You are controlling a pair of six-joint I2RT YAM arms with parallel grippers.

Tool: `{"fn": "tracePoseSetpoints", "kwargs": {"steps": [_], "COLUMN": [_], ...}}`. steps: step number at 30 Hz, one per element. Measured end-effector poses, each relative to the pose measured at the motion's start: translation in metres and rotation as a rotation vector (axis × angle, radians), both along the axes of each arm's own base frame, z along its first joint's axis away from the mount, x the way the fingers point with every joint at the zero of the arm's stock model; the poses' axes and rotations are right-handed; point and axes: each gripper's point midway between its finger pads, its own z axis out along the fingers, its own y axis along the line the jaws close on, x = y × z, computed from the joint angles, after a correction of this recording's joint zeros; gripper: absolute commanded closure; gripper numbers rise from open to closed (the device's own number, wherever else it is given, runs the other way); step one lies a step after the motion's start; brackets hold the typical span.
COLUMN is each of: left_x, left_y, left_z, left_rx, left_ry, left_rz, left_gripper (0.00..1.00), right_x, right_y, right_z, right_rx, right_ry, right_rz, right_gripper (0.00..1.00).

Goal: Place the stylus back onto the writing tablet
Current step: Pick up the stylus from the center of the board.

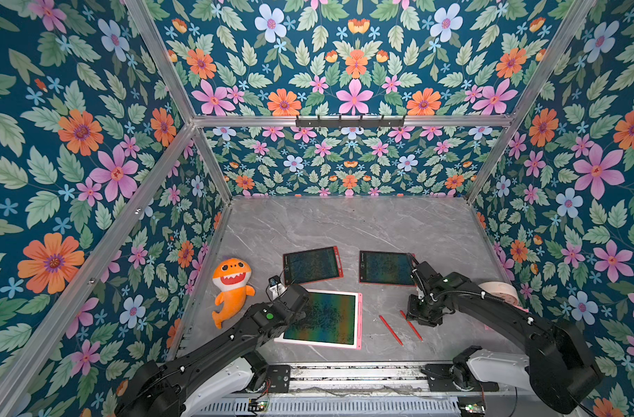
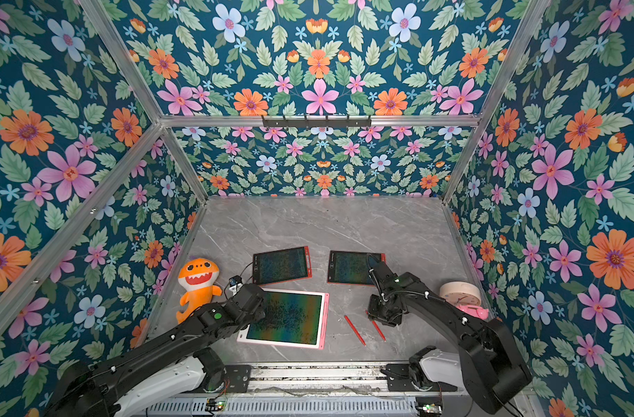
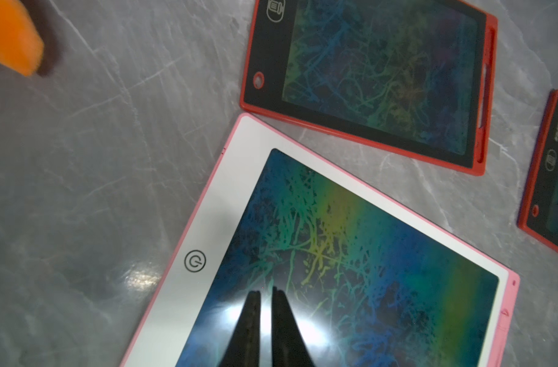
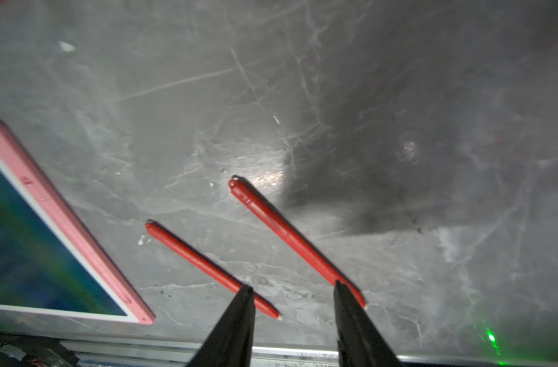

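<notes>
I'm seeing a grey, white-veined bench [image 1: 344, 224]. A pen [image 4: 207, 267] and a second pen [image 4: 287, 234] are showing red. The big tablet [image 1: 322, 319] is glowing rainbow inside a white-and-pink frame; a smaller tablet [image 1: 312, 265] is showing a dark screen, red rim. The plush shark [image 1: 232, 285] is looking orange.

The left arm [image 1: 214, 343] and right arm [image 1: 503, 307] are matte black with white base housings [image 1: 225, 381], green wrist lights [image 1: 269, 316] and tapered black jaws.
</notes>
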Motion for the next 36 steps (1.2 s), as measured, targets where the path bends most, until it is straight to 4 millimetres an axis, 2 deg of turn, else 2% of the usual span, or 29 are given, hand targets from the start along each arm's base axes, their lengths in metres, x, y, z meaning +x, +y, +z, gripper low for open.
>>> {"fn": "tracePoseSetpoints", "kwargs": {"steps": [2,5,8,12,15,17,29,32,36], "left_x": [0.000,0.001,0.002,0.005,0.005,0.006,0.007,0.008,0.014], "left_y": [-0.002,-0.005,-0.007,-0.012,-0.015,-0.017,-0.017,-0.018,-0.024], "left_z": [0.000,0.001,0.002,0.004,0.004,0.004,0.007,0.009,0.017], "left_rx": [-0.003,-0.013,-0.017,-0.029,-0.032,-0.037,-0.036,-0.040,-0.044], "left_ry": [0.002,0.001,-0.002,-0.015,-0.017,-0.021,-0.037,-0.041,-0.064], "left_rz": [-0.010,-0.017,-0.025,-0.048,-0.068,-0.072,-0.089,-0.089,-0.111], "left_gripper": [0.63,0.50,0.42,0.41,0.40,0.40,0.40,0.40,0.40], "right_x": [-0.003,-0.004,-0.006,-0.009,-0.014,-0.018,-0.017,-0.010,0.019], "right_y": [-0.001,0.000,0.001,0.001,0.003,0.005,0.007,0.008,0.017], "right_z": [-0.008,-0.016,-0.023,-0.029,-0.033,-0.035,-0.031,-0.022,0.009], "right_rx": [-0.011,-0.017,-0.027,-0.105,-0.170,-0.195,-0.205,-0.186,-0.122], "right_ry": [0.027,0.053,0.078,0.108,0.159,0.194,0.193,0.125,-0.066], "right_rz": [0.011,0.019,0.030,0.080,0.116,0.132,0.130,0.136,0.140], "right_gripper": [0.58,0.65,0.68,0.72,0.86,1.00,1.00,1.00,1.00]}}
